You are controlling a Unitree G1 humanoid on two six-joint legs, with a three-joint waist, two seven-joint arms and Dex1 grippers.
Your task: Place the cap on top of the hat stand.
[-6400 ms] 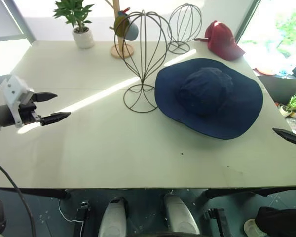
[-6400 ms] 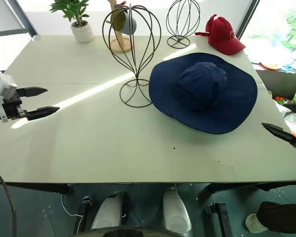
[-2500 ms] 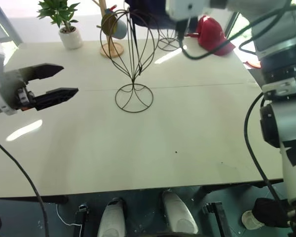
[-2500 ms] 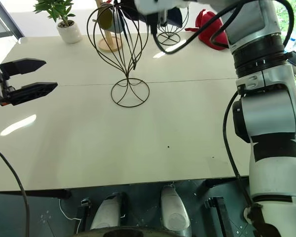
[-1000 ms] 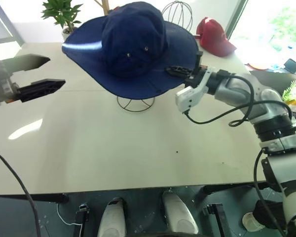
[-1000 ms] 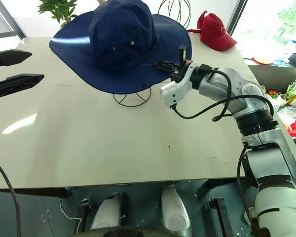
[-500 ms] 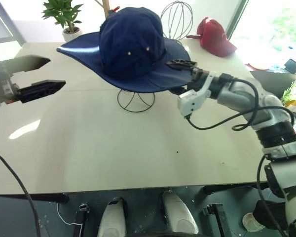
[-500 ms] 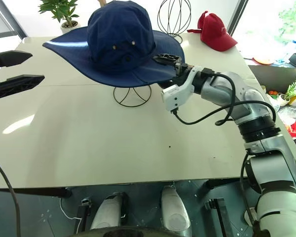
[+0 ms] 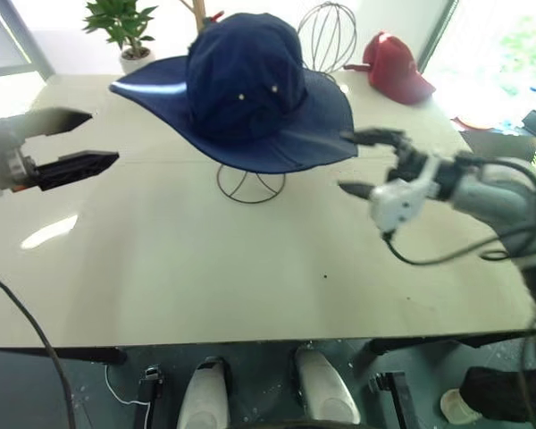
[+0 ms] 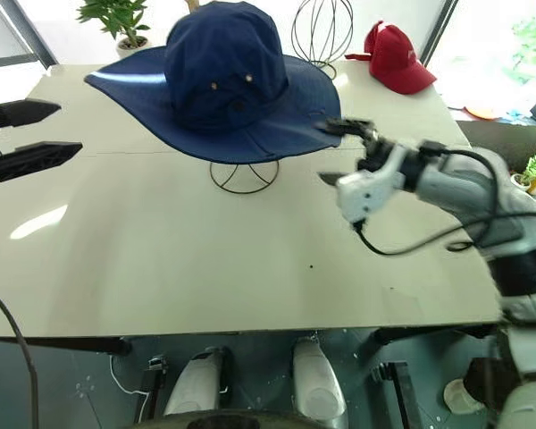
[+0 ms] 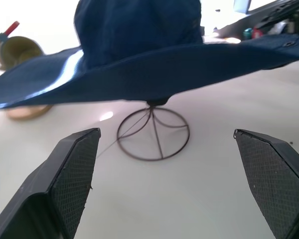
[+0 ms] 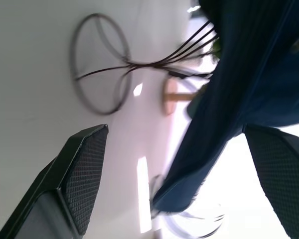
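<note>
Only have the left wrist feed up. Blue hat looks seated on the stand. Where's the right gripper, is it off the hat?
Observer: Right gripper is open beside the right edge of the blue hat's brim, with nothing clamped between its fingers.
Operator: Crown centred on the hat stand?
Observer: From the head views, yes. The crown sits over the cage, and the hat stand's round base shows under the front of the brim.
Operator: Anything behind it?
Observer: A red cap lies at the table's far right, near a smaller wire stand.
</note>
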